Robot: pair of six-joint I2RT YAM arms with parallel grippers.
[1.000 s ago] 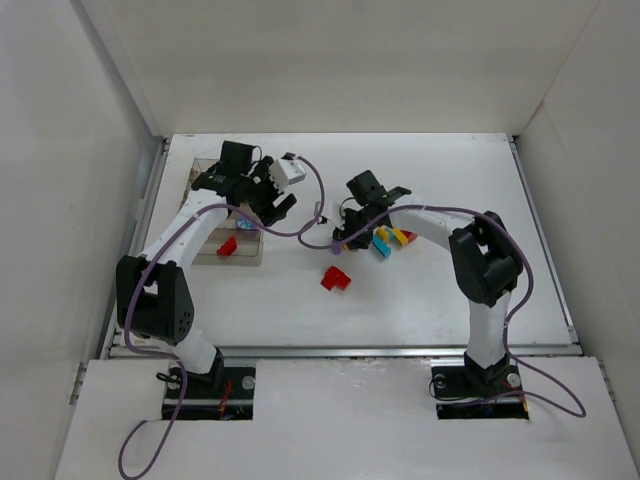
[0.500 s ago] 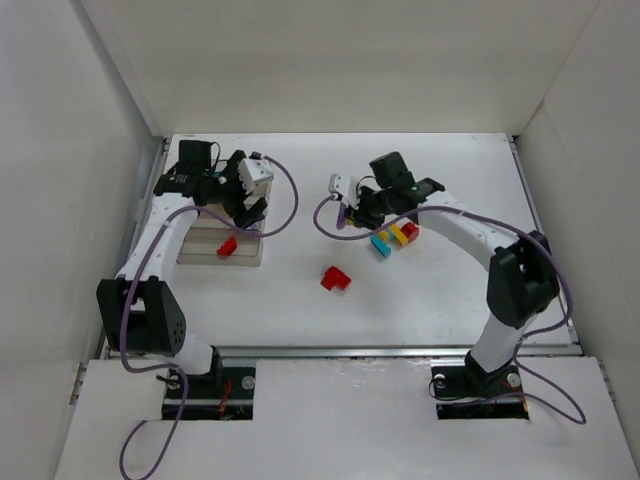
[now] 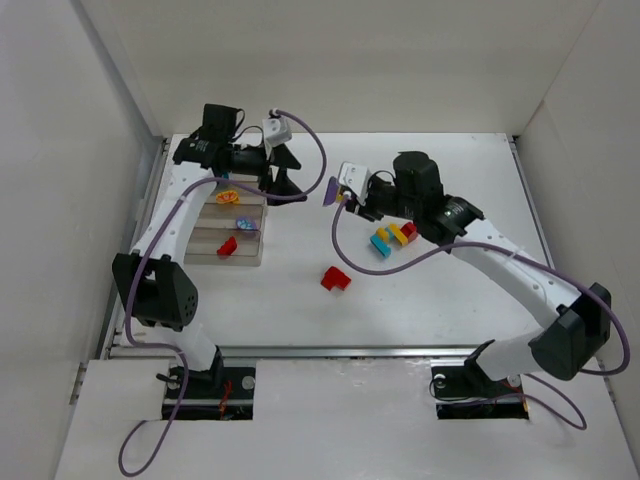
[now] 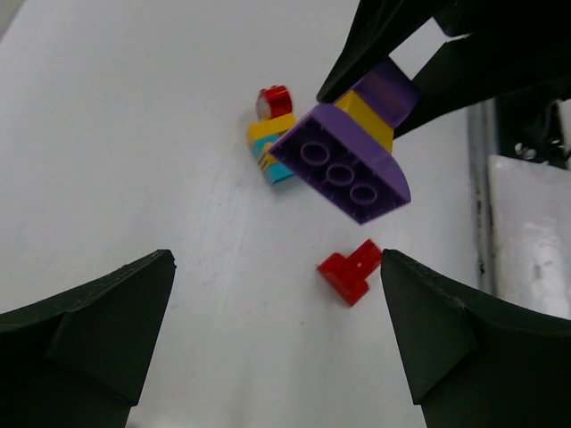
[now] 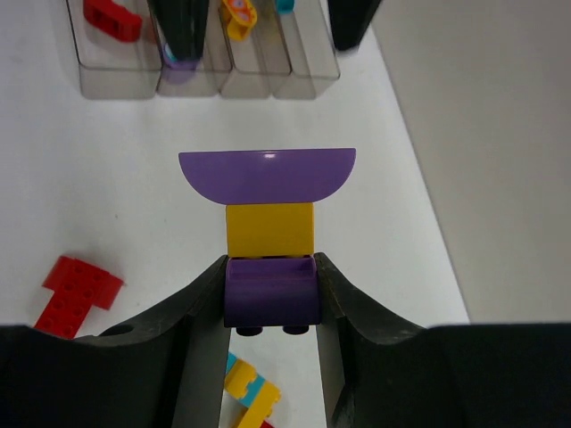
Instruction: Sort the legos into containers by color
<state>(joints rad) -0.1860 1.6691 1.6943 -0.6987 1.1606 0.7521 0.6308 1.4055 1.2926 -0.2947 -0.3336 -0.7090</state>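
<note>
Top external view: the right gripper (image 3: 342, 196) pinches a purple-and-yellow stack (image 3: 332, 190), lifted off the table (image 3: 450, 290) at upper centre of the frame, near the right side of the containers (image 3: 205, 233). The left gripper (image 3: 284, 172) hangs beside it with jaws spread and nothing between them. It faces the stack from the left, which reads as a set-up for pulling the colours apart, since a two-colour stack fits no single bin. A red brick (image 3: 335, 279) lies loose at centre, and a mixed cluster (image 3: 393, 237) of yellow, teal and red sits up and to its right; both are unsorted. Left wrist view: the two dark fingers (image 4: 89, 330) stand wide apart in the lower corners, empty. The stack's purple face hangs at upper middle, clear of them and gripped from the upper right. Right wrist view: the fingers (image 5: 192, 312) clamp only the bottom purple brick at lower centre. The yellow brick (image 5: 269, 228) and half-round purple plate (image 5: 268, 174) stick out free toward the containers at the top edge, probably so the other gripper can seize them. From the left, the compartments hold red, purple and yellow pieces.
</note>
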